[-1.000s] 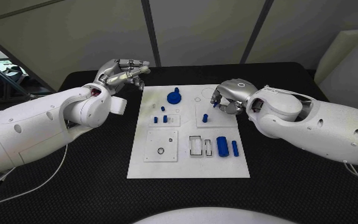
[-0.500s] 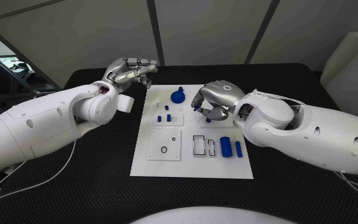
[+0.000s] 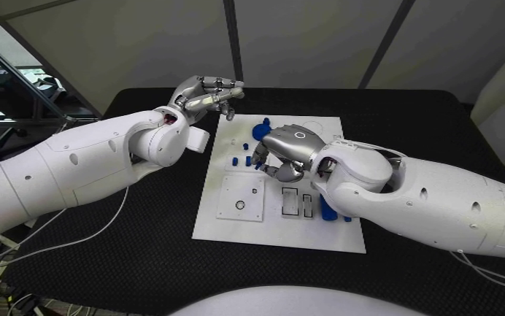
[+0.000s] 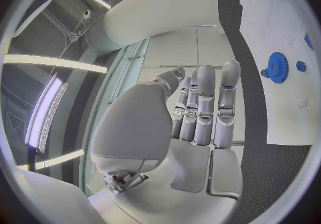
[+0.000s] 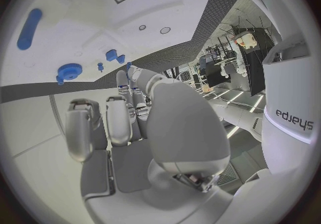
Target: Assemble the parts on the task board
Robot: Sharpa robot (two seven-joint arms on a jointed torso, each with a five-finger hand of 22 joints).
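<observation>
**My two hands at the task board**

The black table (image 3: 126, 243) carries the white task board (image 3: 276, 232), which lies lengthwise in front of me. My right arm crosses the board's near right part, hiding much of it. My right hand (image 3: 282, 154) hangs over the board's middle with its fingers curled downward; in the right wrist view a small blue part (image 5: 128, 66) shows at my fingertips, so I appear to pinch it, though the contact itself is hard to make out. My left hand (image 3: 209, 95) is raised beside the board's far left corner, off the plate, its fingers straight, close together and holding nothing.

On the board, the blue gear (image 3: 262, 132) sits near the far edge, just beyond my right hand. A blue cylinder (image 3: 328, 212) lies near the board's right edge, partly covered by my right arm. Small blue pegs (image 3: 244, 145) stand just left of my right hand.
</observation>
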